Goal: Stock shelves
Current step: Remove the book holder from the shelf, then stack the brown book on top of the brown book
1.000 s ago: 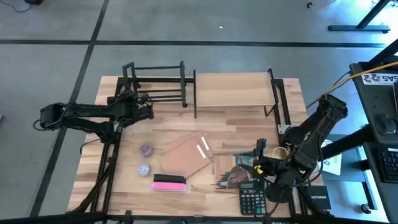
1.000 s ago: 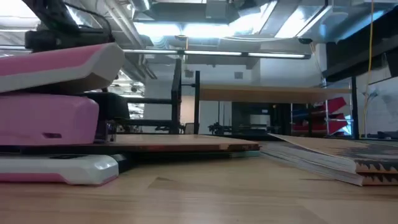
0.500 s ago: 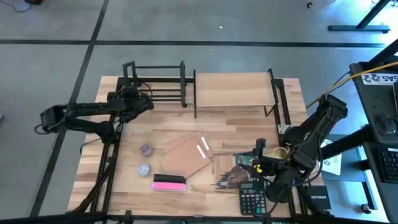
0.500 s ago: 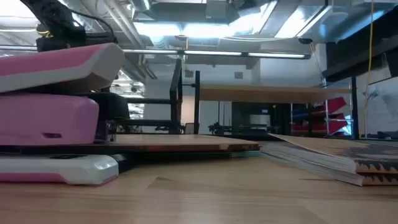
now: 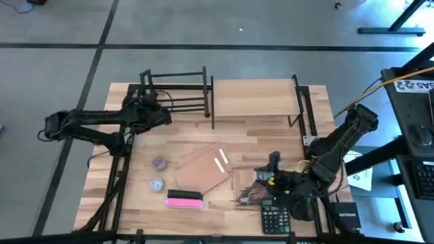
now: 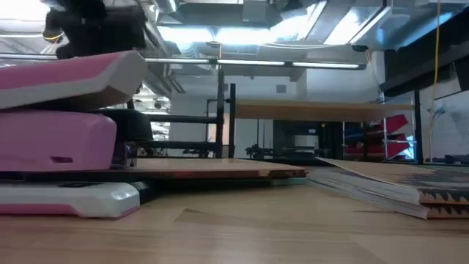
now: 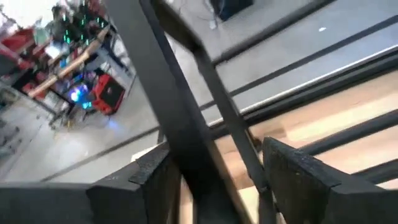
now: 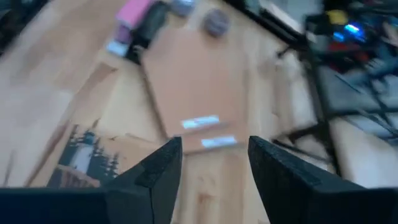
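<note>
**Table stock, one moment: rack in left gripper's grasp, right gripper unclenched**

High view. Black metal-bar rack (image 5: pixel 175 91) at the far left of the table (image 5: pixel 271 139), just beside the two-level wood shelf (image 5: pixel 256 98) at far centre. Left gripper (image 5: pixel 154 110) at the rack's near left corner, its arm reaching in from the table's left edge. Right gripper (image 5: pixel 272 163) over the near right part of the table, above a magazine (image 5: pixel 252 190). Brown folder (image 5: pixel 202 169) with two white labels at centre. Pink stapler (image 5: pixel 184 198) near the front edge. Two small round purple pieces (image 5: pixel 158 163) to the folder's left. Calculator (image 5: pixel 275 218) at the front right.

Low view. Pink stapler large at the left foreground; brown folder flat behind it; magazine lying at the right. Rack's black bars (image 6: pixel 212 117) and the wood shelf's top board (image 6: pixel 308 110) stand beyond. Dark arm part at the upper left, above the stapler.

Left wrist view. Both dark fingers (image 7: pixel 298 180) straddle a black bar of the rack (image 7: pixel 168 106), clenched on it; wood table and grey floor beyond.

Right wrist view. Fingers (image 8: pixel 158 171) spread apart, nothing between them. Brown folder (image 8: pixel 196 93) ahead, stapler (image 8: pixel 134 15) and purple pieces (image 8: pixel 216 22) beyond, magazine (image 8: pixel 81 158) to one side.
</note>
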`<action>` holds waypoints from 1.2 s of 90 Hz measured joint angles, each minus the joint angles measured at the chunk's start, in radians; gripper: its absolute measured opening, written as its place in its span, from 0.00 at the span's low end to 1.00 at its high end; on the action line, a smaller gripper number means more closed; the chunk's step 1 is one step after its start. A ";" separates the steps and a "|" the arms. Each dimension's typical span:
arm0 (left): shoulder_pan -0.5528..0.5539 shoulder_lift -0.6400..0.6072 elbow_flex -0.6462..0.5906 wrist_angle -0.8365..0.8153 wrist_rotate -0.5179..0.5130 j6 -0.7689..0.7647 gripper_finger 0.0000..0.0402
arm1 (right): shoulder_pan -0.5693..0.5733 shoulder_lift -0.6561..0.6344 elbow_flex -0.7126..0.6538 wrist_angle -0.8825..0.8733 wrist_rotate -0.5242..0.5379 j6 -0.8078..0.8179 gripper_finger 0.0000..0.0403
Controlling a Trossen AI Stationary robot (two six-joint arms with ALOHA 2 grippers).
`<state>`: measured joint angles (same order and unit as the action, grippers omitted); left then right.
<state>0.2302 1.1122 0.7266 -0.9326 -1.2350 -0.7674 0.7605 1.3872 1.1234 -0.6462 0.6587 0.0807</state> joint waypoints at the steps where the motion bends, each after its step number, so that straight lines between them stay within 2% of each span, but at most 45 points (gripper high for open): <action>1: -0.004 0.000 0.005 -0.010 -0.002 -0.007 0.52 | -0.007 0.000 -0.007 0.019 -0.016 -0.017 0.42; 8: -0.025 0.000 0.041 -0.100 -0.016 -0.054 0.52 | -0.055 0.000 -0.059 0.147 -0.109 -0.134 0.42; 20: -0.019 0.000 0.064 -0.224 -0.021 -0.141 0.52 | -0.133 0.013 -0.129 0.333 -0.204 -0.294 0.42; 34: 0.006 -0.002 0.065 -0.328 -0.012 -0.225 0.52 | -0.208 0.089 -0.142 0.466 -0.329 -0.428 0.43; 50: 0.014 -0.057 0.065 -0.395 0.024 -0.253 0.52 | -0.278 0.237 -0.143 0.578 -0.450 -0.532 0.55; 63: 0.013 -0.137 0.065 -0.394 0.065 -0.254 0.52 | -0.314 0.357 -0.143 0.663 -0.461 -0.612 0.70; 73: 0.013 -0.201 0.065 -0.388 0.113 -0.242 0.52 | -0.330 0.431 -0.142 0.742 -0.460 -0.670 0.76; 98: -0.001 -0.316 0.071 -0.346 0.176 -0.174 0.52 | -0.357 0.544 -0.142 0.837 -0.457 -0.691 0.71; 108: -0.034 -0.335 0.104 -0.310 0.184 -0.138 0.52 | -0.375 0.564 -0.142 0.863 -0.398 -0.692 0.68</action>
<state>0.1962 0.7771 0.8310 -1.2425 -1.0510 -0.9053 0.3853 1.9514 0.9818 0.2172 0.2608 -0.6116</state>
